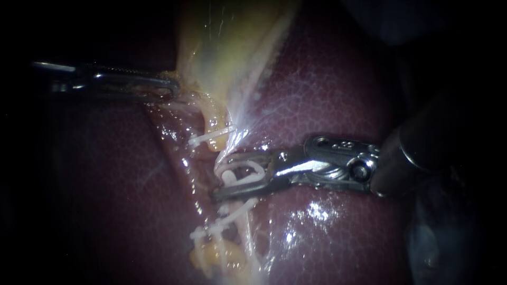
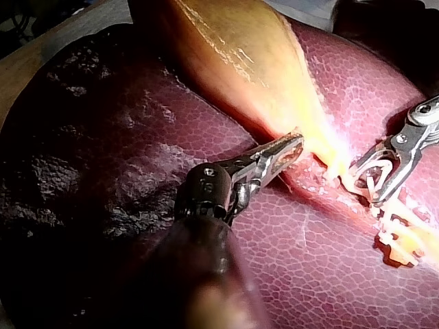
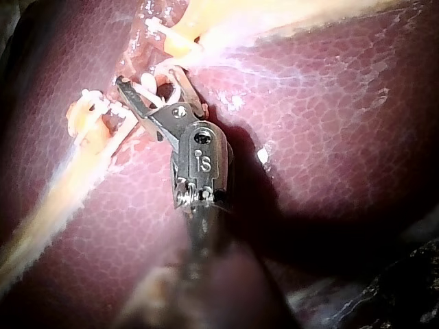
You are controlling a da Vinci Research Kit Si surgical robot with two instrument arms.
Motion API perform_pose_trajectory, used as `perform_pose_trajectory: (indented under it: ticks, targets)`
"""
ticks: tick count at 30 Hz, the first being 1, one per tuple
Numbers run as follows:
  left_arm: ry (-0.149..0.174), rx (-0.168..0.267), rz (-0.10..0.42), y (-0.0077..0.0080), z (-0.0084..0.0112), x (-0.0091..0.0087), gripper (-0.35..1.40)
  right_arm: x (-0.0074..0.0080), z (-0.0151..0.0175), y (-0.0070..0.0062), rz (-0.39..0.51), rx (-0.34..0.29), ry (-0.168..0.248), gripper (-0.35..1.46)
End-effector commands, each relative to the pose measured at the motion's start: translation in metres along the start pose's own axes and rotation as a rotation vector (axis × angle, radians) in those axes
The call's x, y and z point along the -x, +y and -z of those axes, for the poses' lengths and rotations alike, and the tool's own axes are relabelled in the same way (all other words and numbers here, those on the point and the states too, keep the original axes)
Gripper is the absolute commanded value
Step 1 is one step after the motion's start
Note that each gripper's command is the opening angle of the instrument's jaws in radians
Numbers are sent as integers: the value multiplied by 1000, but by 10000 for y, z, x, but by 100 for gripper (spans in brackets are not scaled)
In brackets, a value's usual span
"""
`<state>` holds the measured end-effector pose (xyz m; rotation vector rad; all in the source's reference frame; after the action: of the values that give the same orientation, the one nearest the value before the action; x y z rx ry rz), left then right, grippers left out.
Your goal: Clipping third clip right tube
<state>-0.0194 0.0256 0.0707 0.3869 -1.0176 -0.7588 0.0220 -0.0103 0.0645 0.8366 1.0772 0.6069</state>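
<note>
Endoscope view: right instrument (image 1: 224,177), claw clamped on clip (image 1: 244,179); left instrument (image 1: 173,87), ten o'clock, clamped on gallbladder (image 1: 227,47); bare liver (image 1: 327,79) at one.

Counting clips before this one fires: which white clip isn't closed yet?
The clip inside the right instrument's end effector: it is an open loop; the clip above and the clips below are pressed flat.

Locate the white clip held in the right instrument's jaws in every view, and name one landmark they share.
Endoscope view: white clip at centre, in the jaws of the right instrument.
Left wrist view: white clip ahead of the left instrument, inside the other instrument's jaws.
Right wrist view: white clip between its own instrument's jaws.
Shared landmark: the yellow gallbladder, close to the clip in all three.
</note>
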Motion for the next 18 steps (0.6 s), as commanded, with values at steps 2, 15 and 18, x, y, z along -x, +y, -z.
perform_pose_trajectory:
  ticks: [2, 15, 18]
  targets:
    - [0, 0, 0, 0, 0, 0, -35, 0, 0, -1, 1, -1, -1, 48]
    - [0, 0, 0, 0, 0, 0, -35, -16, 44, -24, -12, -8, 2, 48]
    - [0, 0, 0, 0, 0, 0, -35, -22, 62, -30, -17, -2, 7, 48]
